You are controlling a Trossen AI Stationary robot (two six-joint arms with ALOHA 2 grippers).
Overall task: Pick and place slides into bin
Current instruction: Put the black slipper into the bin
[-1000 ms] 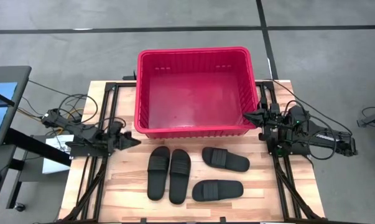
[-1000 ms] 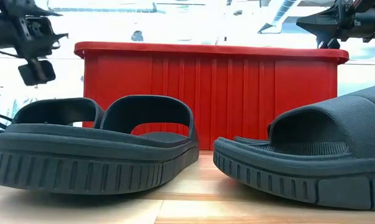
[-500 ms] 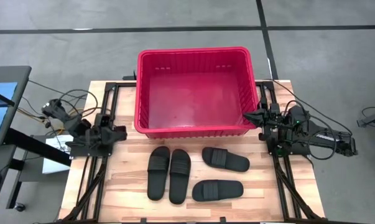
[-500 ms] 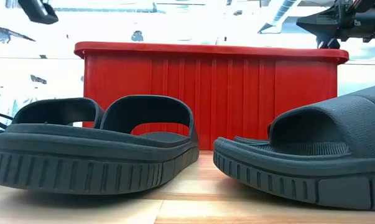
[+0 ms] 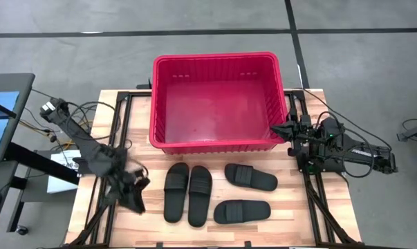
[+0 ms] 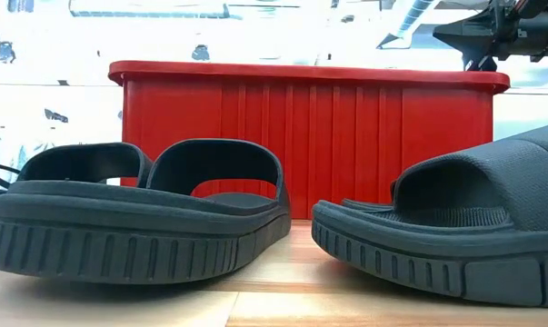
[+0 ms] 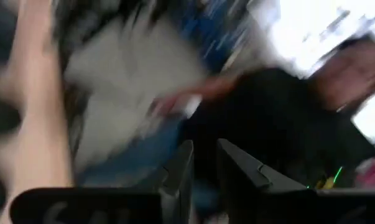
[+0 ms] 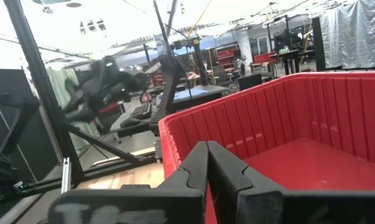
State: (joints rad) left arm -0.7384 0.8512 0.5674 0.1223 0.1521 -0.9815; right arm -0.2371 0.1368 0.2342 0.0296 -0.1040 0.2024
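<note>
Four black slides lie sole-down on the wooden table in front of the bin: two side by side (image 5: 176,192) (image 5: 200,195) and two to their right (image 5: 250,177) (image 5: 242,211). The red bin (image 5: 215,104) stands at the table's far middle. My left gripper (image 5: 138,205) hangs left of the paired slides, touching nothing; in its blurred wrist view (image 7: 204,168) the fingers stand a narrow gap apart. My right gripper (image 5: 272,129) is shut and empty at the bin's near right corner (image 8: 207,146).
Black rail frames (image 5: 104,187) (image 5: 317,194) run along both sides of the table. Cables (image 5: 77,114) trail off its left side. The low view shows the slides (image 6: 137,209) (image 6: 455,227) close up, with the bin's wall (image 6: 301,136) behind them.
My left gripper has drawn back from the bin's near left corner and swung toward the table's near edge, turning to point that way. It now hangs left of the paired slides. It has risen out of the low view. The slides and bin have not moved.
</note>
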